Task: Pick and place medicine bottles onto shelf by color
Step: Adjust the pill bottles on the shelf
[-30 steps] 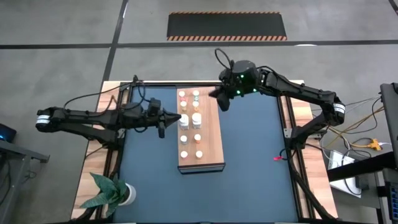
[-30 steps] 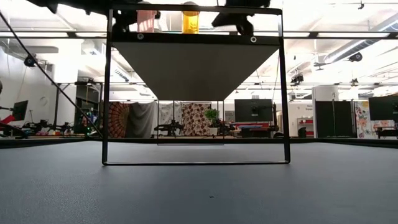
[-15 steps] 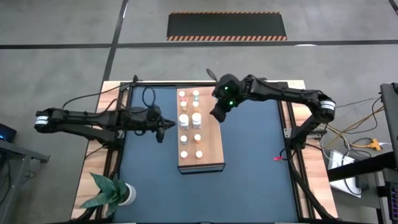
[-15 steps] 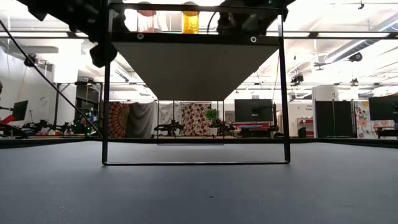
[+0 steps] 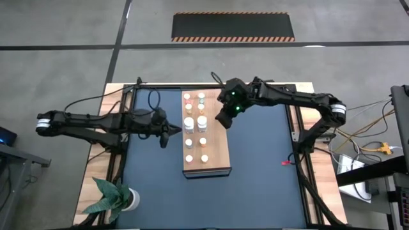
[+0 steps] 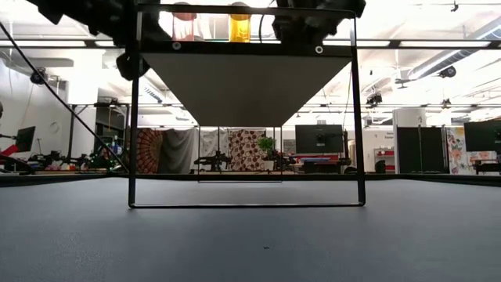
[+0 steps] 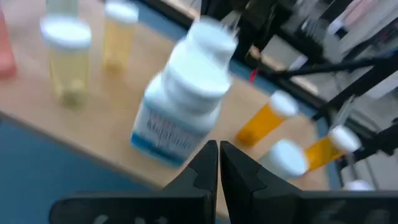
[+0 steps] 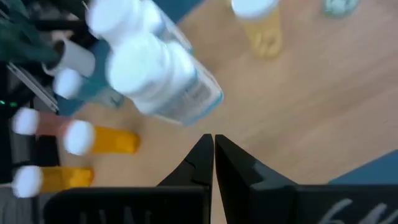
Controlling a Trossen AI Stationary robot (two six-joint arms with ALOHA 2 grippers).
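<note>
Right claw [image 5: 223,120], closed & empty, has swung in beside the shelf [image 5: 217,156]. Left claw [image 5: 167,130], closed too, pointing at big white bottles [image 5: 189,123] just ahead; sorting looks near done.

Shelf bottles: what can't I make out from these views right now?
- High view: medicine bottles on the shelf too small to read colors.
- Low view: the shelf's underside hides most bottles.
- Wrist views: motion-blurred labels; shut left gripper and right gripper block the foreground.

Potted plant [image 5: 115,199] at mat's [image 5: 255,166] near-left corner; hazard-striped floor panel [image 5: 233,27] beyond table.
</note>
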